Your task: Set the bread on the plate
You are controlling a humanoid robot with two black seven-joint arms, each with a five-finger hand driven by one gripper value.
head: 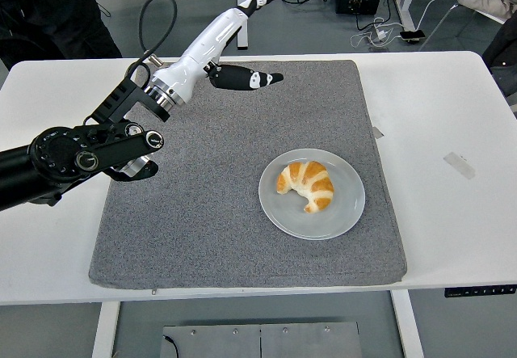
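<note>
Grey mat: left hand raised, fingers extended.

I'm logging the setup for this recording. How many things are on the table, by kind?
Mat: 1
Plate: 1
Croissant: 1
Strips of tape: 2
Total: 5

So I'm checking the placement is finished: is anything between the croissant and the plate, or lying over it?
Nothing visible. The croissant lies directly on the plate, uncovered. The left hand is open, raised over the mat's far edge, well clear.
</note>
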